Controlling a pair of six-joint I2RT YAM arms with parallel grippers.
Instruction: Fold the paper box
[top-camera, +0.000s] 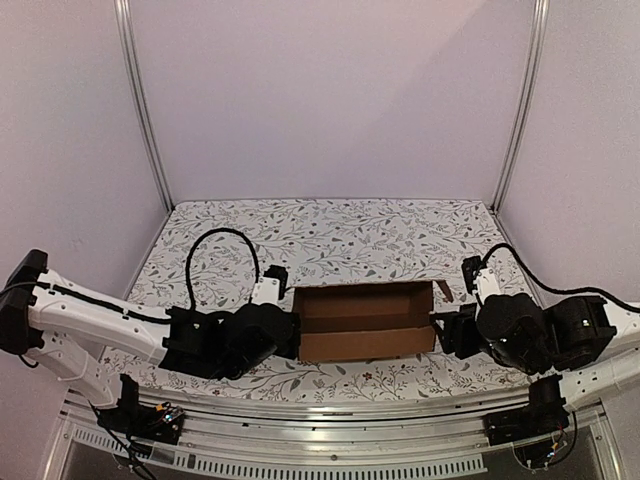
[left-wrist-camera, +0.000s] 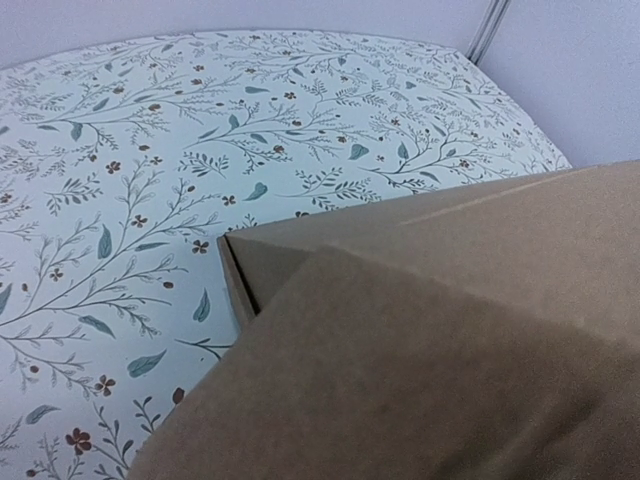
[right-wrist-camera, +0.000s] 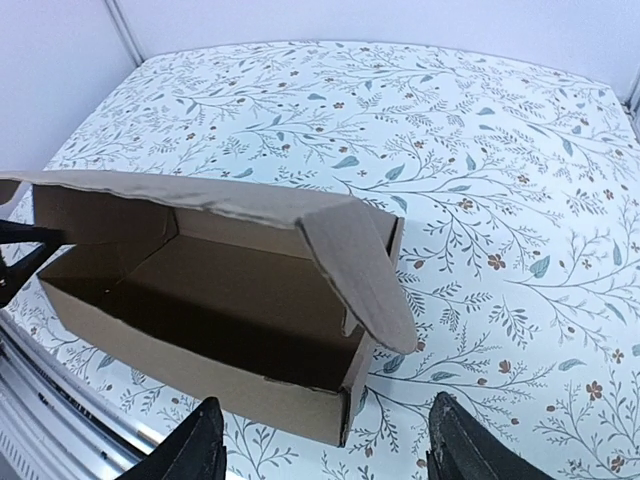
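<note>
Cardboard paper box (top-camera: 365, 322) stands open-topped on the floral table (top-camera: 330, 235)

Table (top-camera: 330, 235) with white cover printed all over with grey-green leafy vines and small brown flowers. Metal rail (top-camera: 330, 410) runs along the near edge. One item directly on it: brown cardboard paper box (top-camera: 365, 322), flat on its base, near the front edge, roughly centred, long side parallel to the rail. Top open, inside bare. Right end flap (right-wrist-camera: 360, 270) up and tilted outward, away from the opening. Walls upright.
</note>
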